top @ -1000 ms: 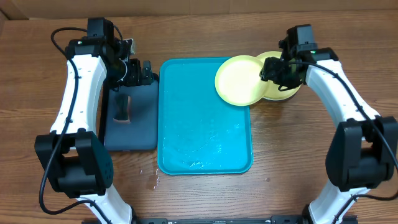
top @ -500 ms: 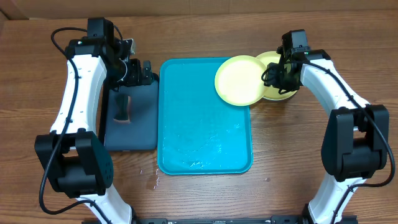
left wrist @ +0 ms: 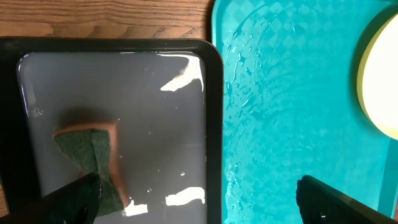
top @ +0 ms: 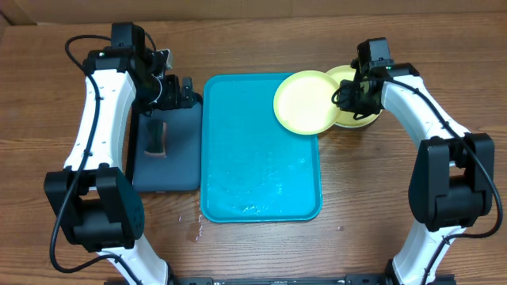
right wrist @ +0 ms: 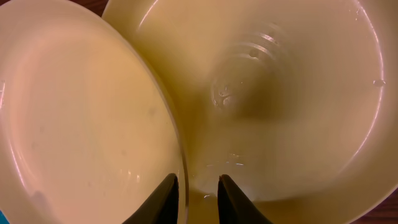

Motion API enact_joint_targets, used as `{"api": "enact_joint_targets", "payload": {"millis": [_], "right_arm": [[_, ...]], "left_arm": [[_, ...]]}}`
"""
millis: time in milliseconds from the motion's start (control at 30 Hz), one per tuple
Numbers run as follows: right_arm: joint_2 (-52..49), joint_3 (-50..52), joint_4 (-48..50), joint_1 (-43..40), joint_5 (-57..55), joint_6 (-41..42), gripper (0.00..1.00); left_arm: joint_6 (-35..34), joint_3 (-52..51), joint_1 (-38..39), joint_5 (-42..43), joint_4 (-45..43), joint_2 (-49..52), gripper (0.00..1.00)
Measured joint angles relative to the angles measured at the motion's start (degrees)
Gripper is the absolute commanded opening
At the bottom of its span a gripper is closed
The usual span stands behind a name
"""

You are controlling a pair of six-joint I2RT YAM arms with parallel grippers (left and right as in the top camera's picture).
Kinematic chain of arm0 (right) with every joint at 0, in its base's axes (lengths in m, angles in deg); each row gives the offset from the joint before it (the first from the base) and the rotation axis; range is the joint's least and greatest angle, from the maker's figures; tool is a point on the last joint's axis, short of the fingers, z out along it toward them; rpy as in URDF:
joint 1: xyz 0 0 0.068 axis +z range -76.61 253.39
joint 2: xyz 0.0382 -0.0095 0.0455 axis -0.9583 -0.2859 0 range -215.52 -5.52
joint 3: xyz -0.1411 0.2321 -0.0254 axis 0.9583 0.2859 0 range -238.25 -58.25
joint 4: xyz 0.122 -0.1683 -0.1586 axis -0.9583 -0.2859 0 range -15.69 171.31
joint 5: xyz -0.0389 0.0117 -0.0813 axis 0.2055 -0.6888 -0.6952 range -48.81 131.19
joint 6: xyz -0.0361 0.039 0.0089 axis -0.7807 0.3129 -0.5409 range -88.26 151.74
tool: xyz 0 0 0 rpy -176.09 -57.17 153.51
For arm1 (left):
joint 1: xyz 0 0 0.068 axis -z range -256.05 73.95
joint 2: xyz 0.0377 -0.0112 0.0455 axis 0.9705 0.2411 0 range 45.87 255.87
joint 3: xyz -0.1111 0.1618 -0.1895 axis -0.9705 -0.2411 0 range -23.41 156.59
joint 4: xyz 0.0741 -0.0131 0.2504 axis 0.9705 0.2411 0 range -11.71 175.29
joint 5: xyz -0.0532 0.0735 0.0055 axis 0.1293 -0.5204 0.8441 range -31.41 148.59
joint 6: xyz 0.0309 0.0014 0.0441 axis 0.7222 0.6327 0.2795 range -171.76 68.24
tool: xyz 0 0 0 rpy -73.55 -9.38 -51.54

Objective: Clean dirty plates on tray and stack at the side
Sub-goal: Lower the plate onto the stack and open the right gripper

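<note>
A pale yellow-green plate [top: 305, 101] lies over the far right corner of the teal tray [top: 253, 174], and its right edge overlaps a second yellow-green plate [top: 346, 75] on the table. My right gripper [top: 342, 96] is at that overlap. In the right wrist view it [right wrist: 198, 193] stands astride the upper plate's [right wrist: 81, 112] rim, jaws narrow. The left finger touches the rim and the right finger is apart from it, over the lower plate [right wrist: 280, 93]. My left gripper [left wrist: 202, 208] hangs wide open and empty over the seam between the two trays.
A dark tray [top: 178, 158] lies left of the teal one, with a green and brown sponge [top: 156, 138] on its wet floor. Water beads wet the teal tray [left wrist: 286, 93]. A few drops lie on the wood by the tray's near left corner.
The right gripper's jaws have drawn much closer together around the upper plate's rim, and the right wrist has shifted slightly. The left arm and both plates have not moved.
</note>
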Motion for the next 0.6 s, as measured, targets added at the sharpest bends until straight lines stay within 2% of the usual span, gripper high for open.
{"api": "enact_joint_targets", "payload": {"millis": [167, 500, 600], "right_arm": [[0.0, 0.0, -0.09, 0.0, 0.0, -0.04, 0.15], [-0.24, 0.0, -0.17, 0.0, 0.09, -0.02, 0.16], [-1.14, 0.0, -0.15, 0.0, 0.2, -0.04, 0.11]], "left_arm": [[0.0, 0.0, 0.0, 0.0, 0.0, 0.0, 1.0], [0.0, 0.0, 0.0, 0.0, 0.0, 0.0, 1.0], [0.0, 0.0, 0.0, 0.0, 0.0, 0.0, 1.0]]}}
